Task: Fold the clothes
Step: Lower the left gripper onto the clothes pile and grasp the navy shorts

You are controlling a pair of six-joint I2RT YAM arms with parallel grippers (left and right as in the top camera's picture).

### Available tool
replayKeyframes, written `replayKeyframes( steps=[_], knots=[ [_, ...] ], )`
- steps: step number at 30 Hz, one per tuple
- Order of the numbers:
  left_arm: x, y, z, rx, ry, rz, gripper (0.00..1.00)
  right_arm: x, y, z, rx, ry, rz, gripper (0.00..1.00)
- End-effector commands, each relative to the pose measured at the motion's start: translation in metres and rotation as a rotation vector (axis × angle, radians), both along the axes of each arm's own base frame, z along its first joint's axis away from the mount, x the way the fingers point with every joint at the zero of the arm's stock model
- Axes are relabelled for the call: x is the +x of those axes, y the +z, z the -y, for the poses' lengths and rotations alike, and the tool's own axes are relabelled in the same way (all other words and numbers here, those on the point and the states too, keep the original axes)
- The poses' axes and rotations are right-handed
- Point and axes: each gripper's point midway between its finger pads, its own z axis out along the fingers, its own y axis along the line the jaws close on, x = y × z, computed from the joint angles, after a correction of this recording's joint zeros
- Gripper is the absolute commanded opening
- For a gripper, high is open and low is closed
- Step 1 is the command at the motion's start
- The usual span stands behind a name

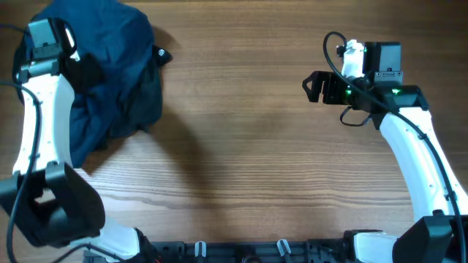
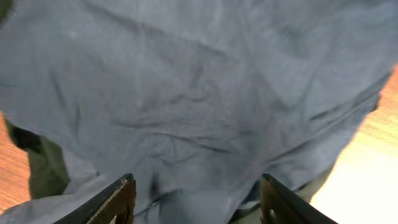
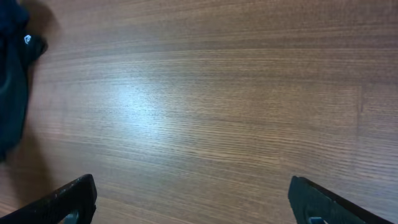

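Observation:
The clothes are a wrinkled navy-blue pair of shorts heaped at the table's far left corner. A small tab with a metal button sticks out to their right. My left gripper hangs over the heap, and in the left wrist view the blue cloth fills the frame. The left gripper has its jaws apart, with a fold of cloth lying below and between the fingers. My right gripper is open over bare wood at the right, holding nothing.
Darker fabric shows along the heap's right and lower edge. The wooden table spans the view. The heap's edge and the button tab show at the far left of the right wrist view.

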Motion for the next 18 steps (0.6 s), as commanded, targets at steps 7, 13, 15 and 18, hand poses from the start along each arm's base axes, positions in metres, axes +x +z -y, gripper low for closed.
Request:
replayKeyframes(
  steps=[7,13,15,18],
  knots=[
    [0.027,-0.073,-0.008,-0.011,-0.006,-0.071,0.69,0.0,0.003,-0.005,0.013,0.022,-0.005,1.0],
    [0.038,-0.062,0.008,-0.071,-0.053,-0.008,0.04,0.001,0.004,-0.005,0.014,0.019,-0.001,0.99],
    [0.046,-0.033,0.021,-0.09,-0.086,0.074,0.04,0.001,0.003,-0.005,0.011,0.017,-0.001,0.9],
    [0.055,0.026,0.043,-0.083,-0.135,0.207,0.04,0.001,0.006,-0.005,0.012,0.018,0.006,0.87]
  ],
)
